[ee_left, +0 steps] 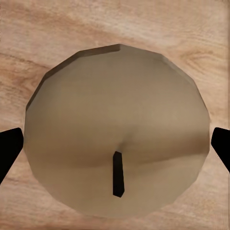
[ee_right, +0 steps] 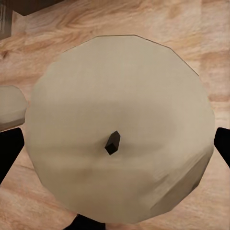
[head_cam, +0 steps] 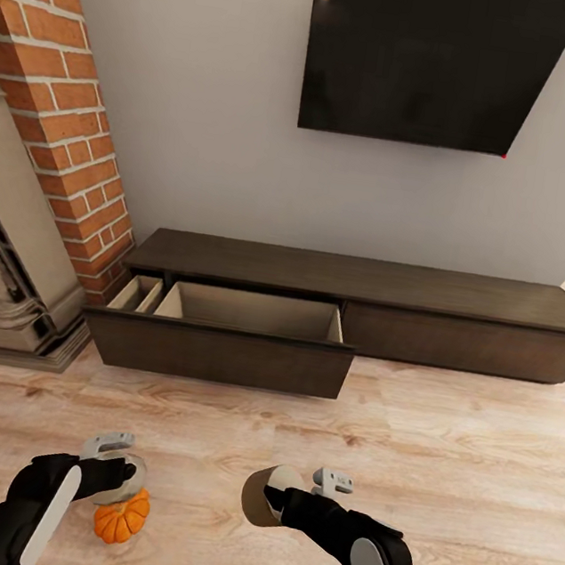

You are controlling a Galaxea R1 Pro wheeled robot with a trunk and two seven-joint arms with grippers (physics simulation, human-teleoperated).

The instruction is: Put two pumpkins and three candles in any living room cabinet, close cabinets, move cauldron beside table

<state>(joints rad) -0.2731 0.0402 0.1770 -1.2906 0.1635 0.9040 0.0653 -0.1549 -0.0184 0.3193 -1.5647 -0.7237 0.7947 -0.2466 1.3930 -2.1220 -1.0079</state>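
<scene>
While cabinet (head_cam: 350, 314) drawer stands open, left gripper (head_cam: 117, 466) pinches candle (ee_left: 117, 132), right gripper (head_cam: 294, 491) pinches second candle (ee_right: 120, 127); pumpkin (head_cam: 121, 518) on floor under left gripper.

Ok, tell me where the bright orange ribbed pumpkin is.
In the head view, the bright orange ribbed pumpkin sits on the wooden floor at lower left, under the left gripper and its cream candle.
</scene>
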